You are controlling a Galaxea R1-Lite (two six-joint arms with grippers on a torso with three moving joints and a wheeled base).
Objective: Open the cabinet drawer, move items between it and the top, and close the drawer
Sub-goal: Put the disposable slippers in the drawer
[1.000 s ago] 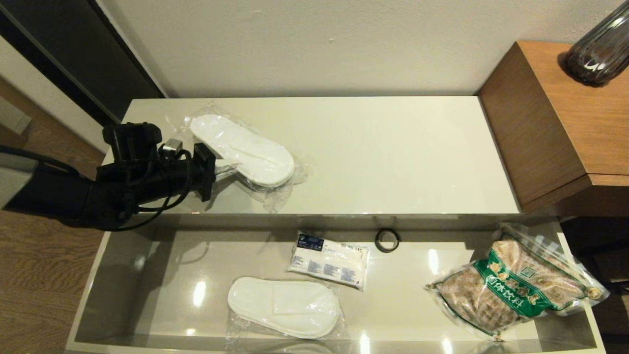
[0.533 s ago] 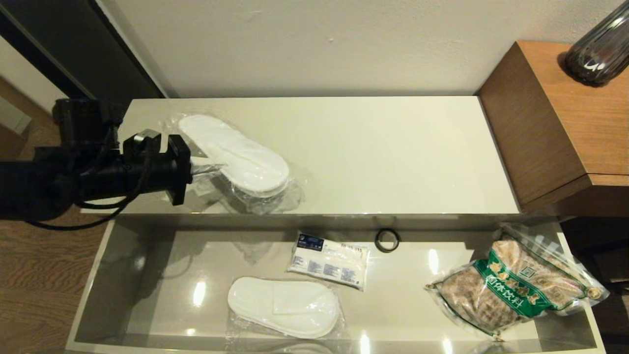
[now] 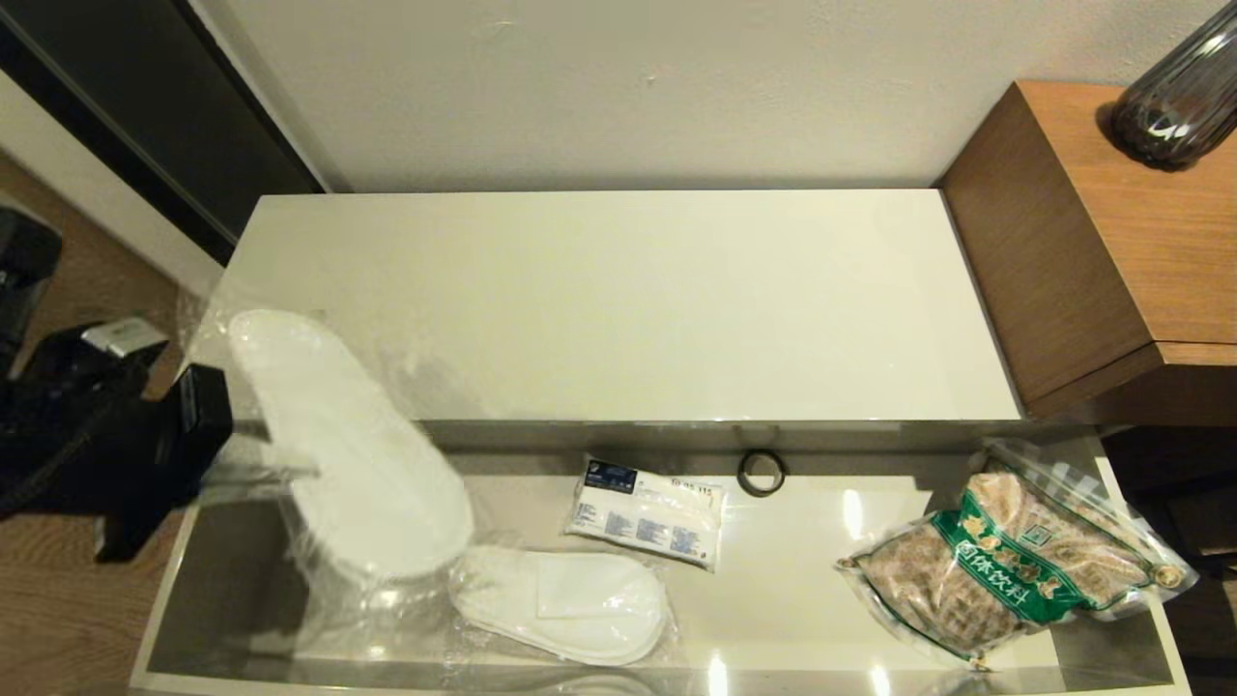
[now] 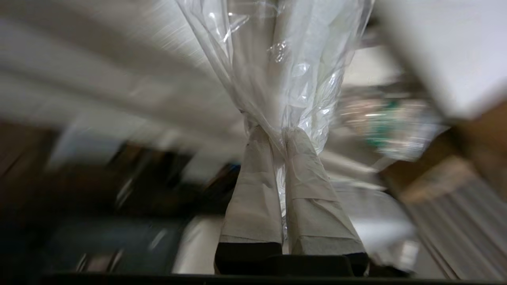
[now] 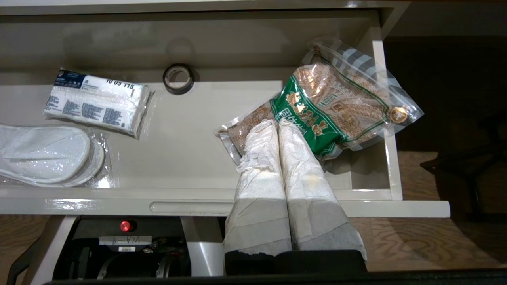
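Note:
The cabinet drawer (image 3: 802, 580) stands pulled out, grey lining showing. My left gripper (image 3: 249, 454) is at its left end, shut on the clear plastic of a white slipper pair (image 3: 348, 445). The pack hangs tilted over the drawer's left part. In the left wrist view the fingertips (image 4: 259, 136) pinch the bunched plastic (image 4: 289, 71). A second slipper pair (image 3: 560, 601) lies on the lining. The grain bag (image 3: 1015, 561) leans at the drawer's right end. The top (image 3: 676, 300) is bare. My right gripper (image 5: 277, 123) is shut and empty, near the drawer's front rim (image 5: 119, 196), before the grain bag (image 5: 336, 107).
A small white packet with blue print (image 3: 646, 510) and a black ring (image 3: 761, 472) lie at the drawer's back. A brown wood-grain cube (image 3: 1111, 242) with a dark ribbed vase (image 3: 1174, 97) borders the top on the right. Wooden floor lies to the left.
My left gripper has drawn the slipper pack off the top, leftward and toward me. The pack now hangs over the drawer's left end.

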